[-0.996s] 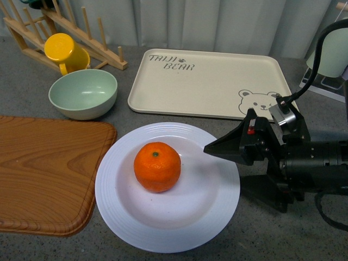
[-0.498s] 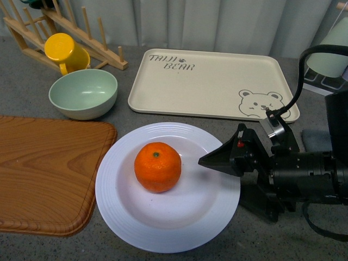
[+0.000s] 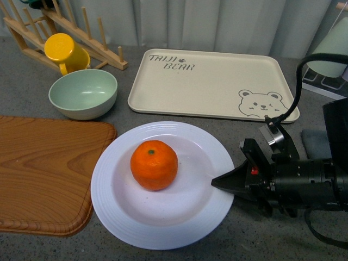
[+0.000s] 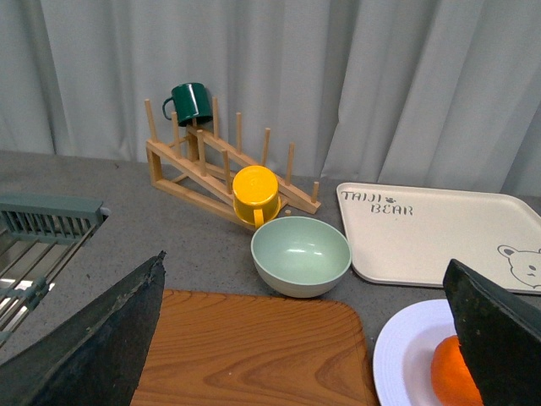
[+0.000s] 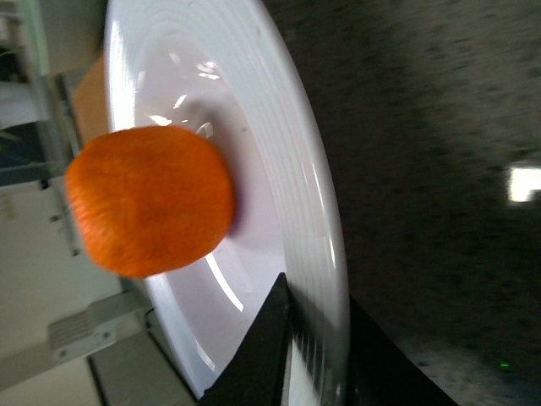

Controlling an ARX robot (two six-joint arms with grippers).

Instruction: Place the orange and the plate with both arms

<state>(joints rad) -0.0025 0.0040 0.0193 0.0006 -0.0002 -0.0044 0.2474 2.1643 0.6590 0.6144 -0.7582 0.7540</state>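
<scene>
The orange [image 3: 154,165] sits in the middle of the white plate [image 3: 179,217], which lies on the grey counter. My right gripper [image 3: 217,184] comes in from the right and is shut on the plate's right rim. The right wrist view shows one finger above and one below the plate's ridged rim [image 5: 325,254], with the orange [image 5: 148,199] beyond. My left gripper [image 4: 304,279] is open and holds nothing. It hangs above the wooden board, with the plate [image 4: 406,355] and the orange [image 4: 452,376] near its right finger. The front view does not show it.
A wooden cutting board [image 3: 43,168] lies left of the plate. Behind are a pale-green bowl [image 3: 82,92], a yellow mug [image 3: 64,51] at a wooden rack [image 3: 81,30], and a beige bear tray [image 3: 212,81]. A green mug [image 4: 190,101] and a sink grate [image 4: 42,228] lie further left.
My right gripper dropped from above the plate's right side to its rim and shut on it. The plate and orange slid slightly left.
</scene>
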